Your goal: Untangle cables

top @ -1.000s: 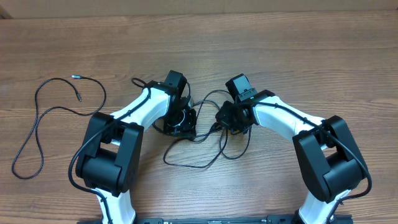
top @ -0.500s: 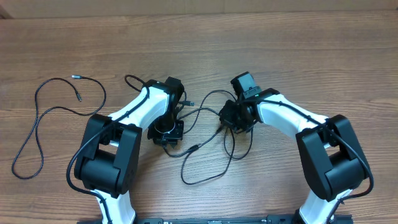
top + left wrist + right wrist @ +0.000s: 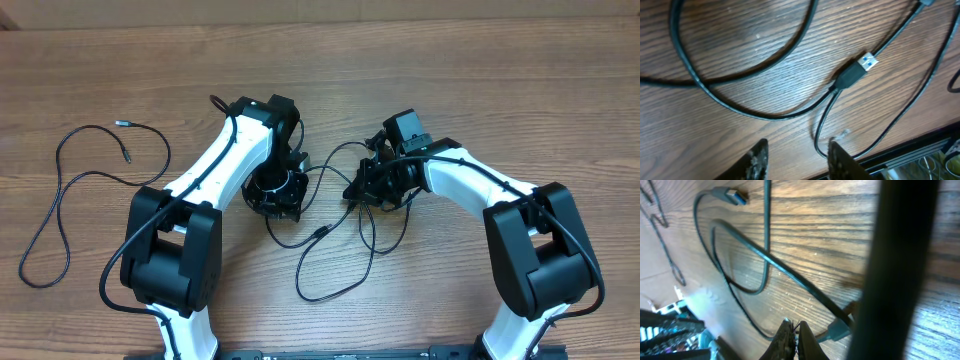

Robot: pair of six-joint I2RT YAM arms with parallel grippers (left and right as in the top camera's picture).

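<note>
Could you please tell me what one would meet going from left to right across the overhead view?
loose cable → left arm → left claw → USB plug of the tangled cables → right claw → right arm

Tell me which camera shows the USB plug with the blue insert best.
Left wrist: the USB plug lies close and sharp, silver shell showing. Right wrist shows a blurred plug, probably the same, near its top edge. Overhead it is only a tiny dark lump.
</note>
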